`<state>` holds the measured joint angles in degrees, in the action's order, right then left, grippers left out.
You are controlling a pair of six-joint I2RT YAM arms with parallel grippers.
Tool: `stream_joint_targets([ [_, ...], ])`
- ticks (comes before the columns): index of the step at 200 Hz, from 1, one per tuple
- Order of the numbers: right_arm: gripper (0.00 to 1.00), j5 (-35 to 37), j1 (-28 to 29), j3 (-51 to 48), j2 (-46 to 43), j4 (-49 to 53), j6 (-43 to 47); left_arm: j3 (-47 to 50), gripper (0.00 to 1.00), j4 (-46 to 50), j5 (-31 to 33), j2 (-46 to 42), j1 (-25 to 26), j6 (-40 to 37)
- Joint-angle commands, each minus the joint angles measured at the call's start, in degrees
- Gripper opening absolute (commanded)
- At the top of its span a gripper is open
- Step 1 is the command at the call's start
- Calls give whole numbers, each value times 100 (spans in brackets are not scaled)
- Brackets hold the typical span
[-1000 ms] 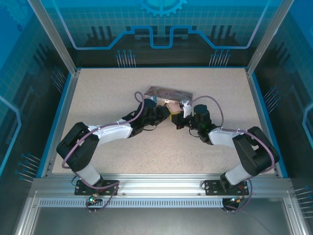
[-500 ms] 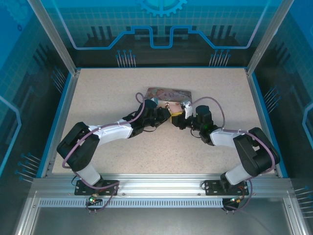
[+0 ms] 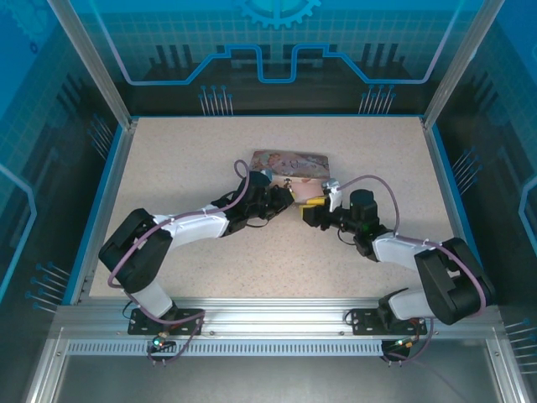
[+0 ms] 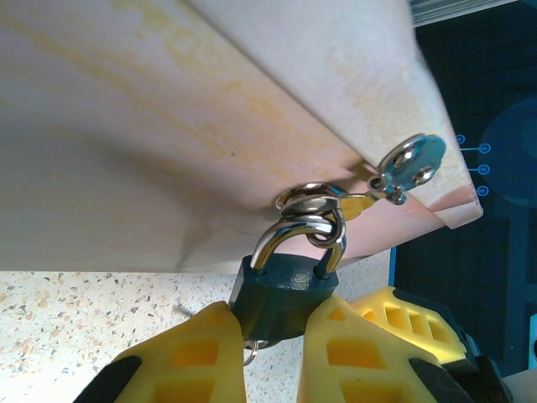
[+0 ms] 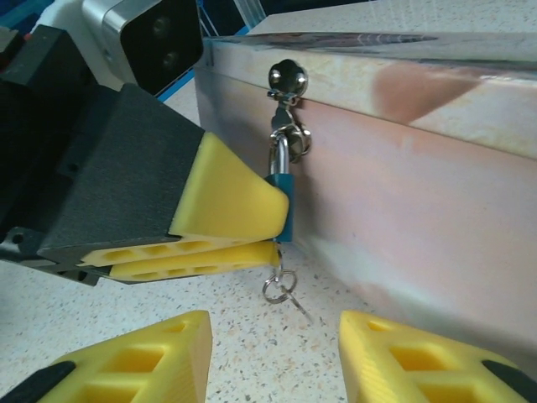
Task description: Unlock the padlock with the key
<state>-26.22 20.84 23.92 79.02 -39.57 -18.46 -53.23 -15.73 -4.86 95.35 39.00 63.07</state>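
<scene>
- Your left gripper [image 4: 277, 323] is clamped on the teal padlock [image 4: 284, 287], pinching its body between the yellow fingers [image 4: 189, 361].
- The silver shackle [image 4: 295, 235] is closed and runs through the clasp ring on the near face of the pink tin [image 4: 168, 126]. The tin sits toward the far middle of the table [image 3: 168, 168].
- The key [image 5: 278, 287] dangles on its small ring under the padlock. It looks seated in the keyhole, but I can't be sure.
- Your right gripper [image 5: 273, 336] is spread wide and empty, just on the near side of the key and touching nothing.
- The step in hand, as I judge it, is taking hold of the key to turn it.
- Next, ease the right fingers forward on either side of the key, close gently, then twist while the left steadies the lock. The key is tiny, so an off-centre pinch would likely knock it aside.
</scene>
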Motion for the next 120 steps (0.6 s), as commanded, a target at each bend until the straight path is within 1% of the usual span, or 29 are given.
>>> stream_joint_targets([
  [1, 40, -312, 6, 29, 246, -338, -185, -135, 0, -233, -76, 20, -16, -26],
  [20, 35, -227, 78, 185, 417, -377, -210, -130, 0, -246, -93, 10, -17, -14],
  [39, 31, -195, 79, 291, 564, -513, -271, -117, 0, -259, -78, 3, -23, -15],
  [120, 23, -278, 200, 666, 1130, -700, -402, -91, 0, -325, -108, 6, -18, 21],
])
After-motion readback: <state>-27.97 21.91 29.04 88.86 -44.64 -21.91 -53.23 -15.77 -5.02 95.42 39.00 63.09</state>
